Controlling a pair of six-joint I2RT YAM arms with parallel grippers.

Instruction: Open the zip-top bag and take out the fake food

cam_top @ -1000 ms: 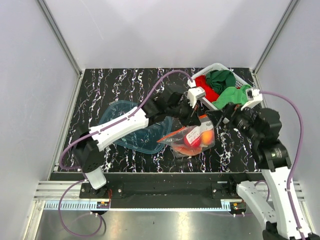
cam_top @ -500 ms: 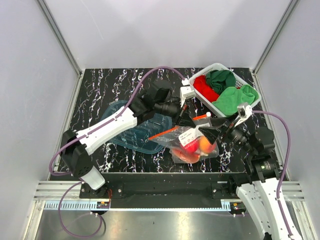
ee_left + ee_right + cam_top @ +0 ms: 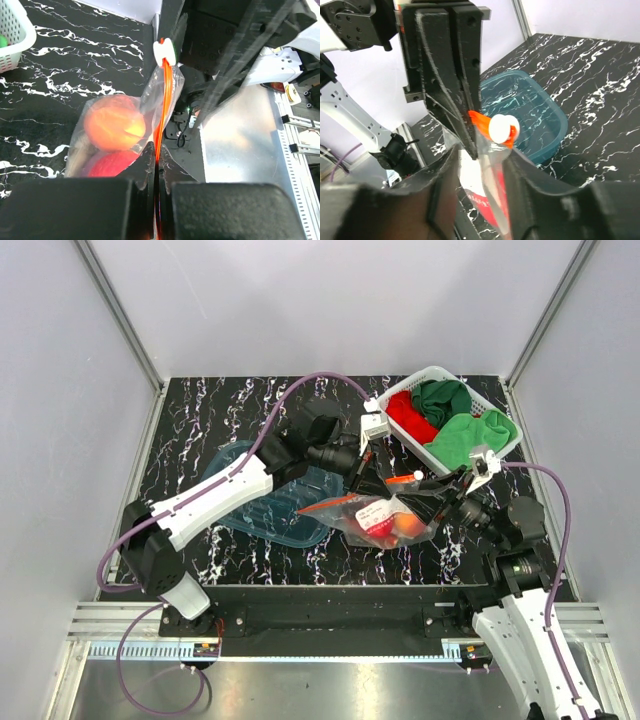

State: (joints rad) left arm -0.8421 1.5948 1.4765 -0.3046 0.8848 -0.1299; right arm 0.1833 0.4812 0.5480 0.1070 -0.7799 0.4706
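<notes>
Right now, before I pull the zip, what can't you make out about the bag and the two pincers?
- Whether the zip is parted: it is edge-on in the left wrist view and too small in the top view.
- Whether the right pincer pinches the bag: its fingers are blurred in its own view.
- The red fruit: its lower half is hidden behind the left pincer.

Clear bag, orange zip; black-white marbled table.
</notes>
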